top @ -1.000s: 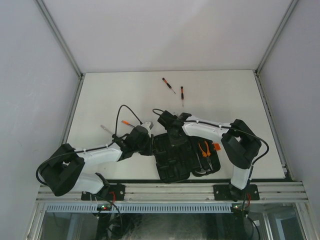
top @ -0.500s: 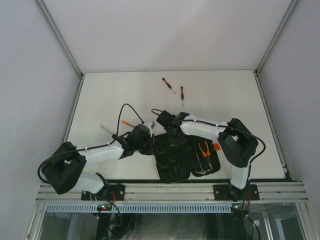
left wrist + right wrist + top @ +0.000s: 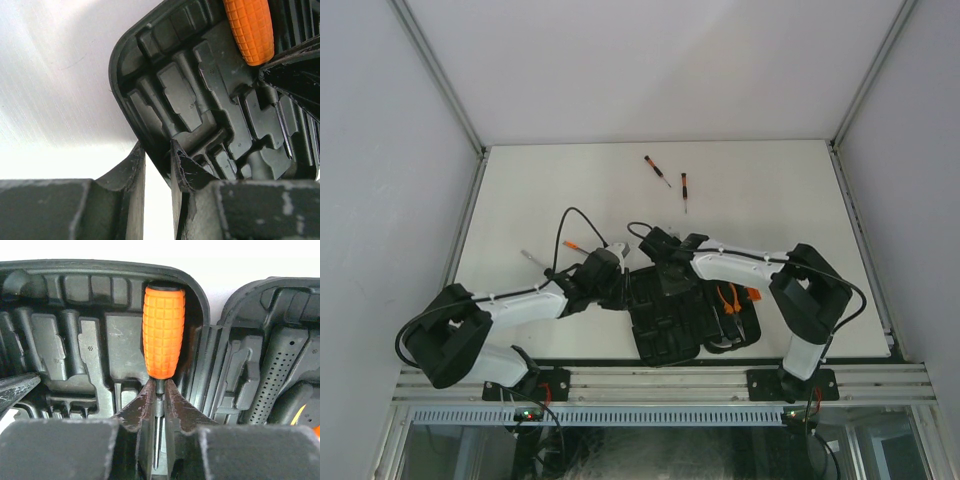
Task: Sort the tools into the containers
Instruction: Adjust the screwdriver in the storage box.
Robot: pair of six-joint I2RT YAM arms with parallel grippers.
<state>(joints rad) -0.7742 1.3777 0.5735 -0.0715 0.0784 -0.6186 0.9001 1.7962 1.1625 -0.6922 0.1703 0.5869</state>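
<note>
The black tool case [image 3: 665, 320] lies open at the near edge of the tabletop [image 3: 770, 190], moulded slots up. An orange-handled screwdriver [image 3: 163, 337] lies along the slot beside its hinge, and pliers [image 3: 727, 298] sit in the other half. One thin screwdriver [image 3: 657, 170] and a second one [image 3: 684, 190] lie well behind the case.

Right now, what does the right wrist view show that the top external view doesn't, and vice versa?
Only the right wrist: the right claw opening slightly around the thin shaft of the orange-handled screwdriver, over the moulded slots of the case. Only top external: two loose screwdrivers on the far table, and the pliers in the case's right half. Both: the black case, lying open.
</note>
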